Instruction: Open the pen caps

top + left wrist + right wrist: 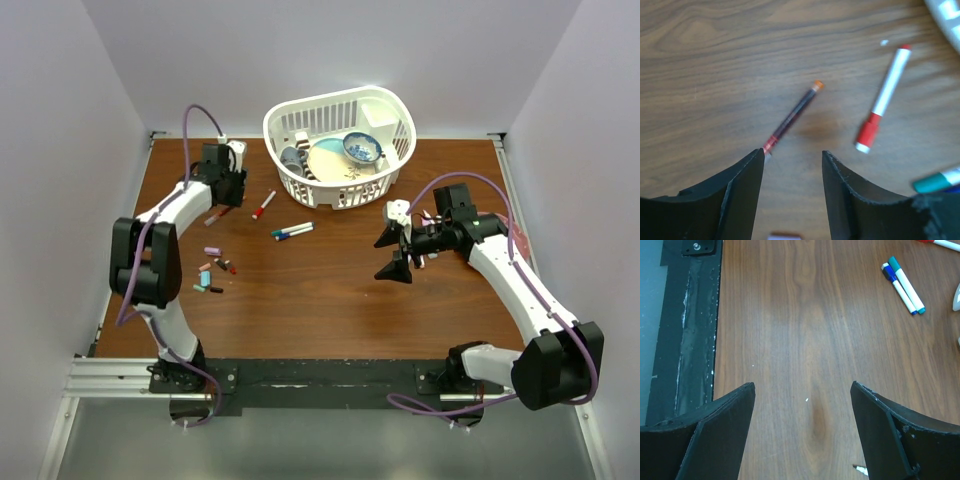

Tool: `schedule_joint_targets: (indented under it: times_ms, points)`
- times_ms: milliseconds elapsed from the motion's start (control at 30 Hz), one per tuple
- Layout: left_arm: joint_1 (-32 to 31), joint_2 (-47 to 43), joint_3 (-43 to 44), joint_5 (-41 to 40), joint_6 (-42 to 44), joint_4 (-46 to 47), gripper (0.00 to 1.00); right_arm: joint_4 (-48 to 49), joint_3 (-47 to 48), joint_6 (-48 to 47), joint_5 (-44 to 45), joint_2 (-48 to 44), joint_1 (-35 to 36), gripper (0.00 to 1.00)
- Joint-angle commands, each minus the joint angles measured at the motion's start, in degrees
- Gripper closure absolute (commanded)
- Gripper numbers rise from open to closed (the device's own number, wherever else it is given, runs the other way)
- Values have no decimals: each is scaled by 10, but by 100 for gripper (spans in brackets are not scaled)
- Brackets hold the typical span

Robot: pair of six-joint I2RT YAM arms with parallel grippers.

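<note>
Now left claw (792, 155) half-open, empty, near thin pen (792, 117); right claw (802, 385) wide, empty.

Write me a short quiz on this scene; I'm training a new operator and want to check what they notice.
1. True or false: the right tool is gripping a marker.
2. The cap on the marker beside the thin dark pen is: A blue, B red, C green.
3. What colours are the caps on the two markers lying side by side?
Key: 1 false, it is open over bare table; 2 B; 3 blue and teal.
</note>
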Motion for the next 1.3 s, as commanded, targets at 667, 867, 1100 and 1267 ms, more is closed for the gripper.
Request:
schedule_joint_targets:
  times_ms: [667, 867, 1100, 1267]
  points:
    - [67, 55, -6, 18, 32, 11, 52, -9, 0, -15, -15, -7, -1, 20]
    - [85, 85, 17, 48, 16, -3, 53, -10, -1, -16, -16, -5, -2, 20]
    - [87, 87, 8, 46, -18, -8, 64, -12, 0, -18, -13, -5, -1, 20]
    - [87, 80, -10, -3, -52, -21, 78, -13, 0, -19, -15, -6, -1, 20]
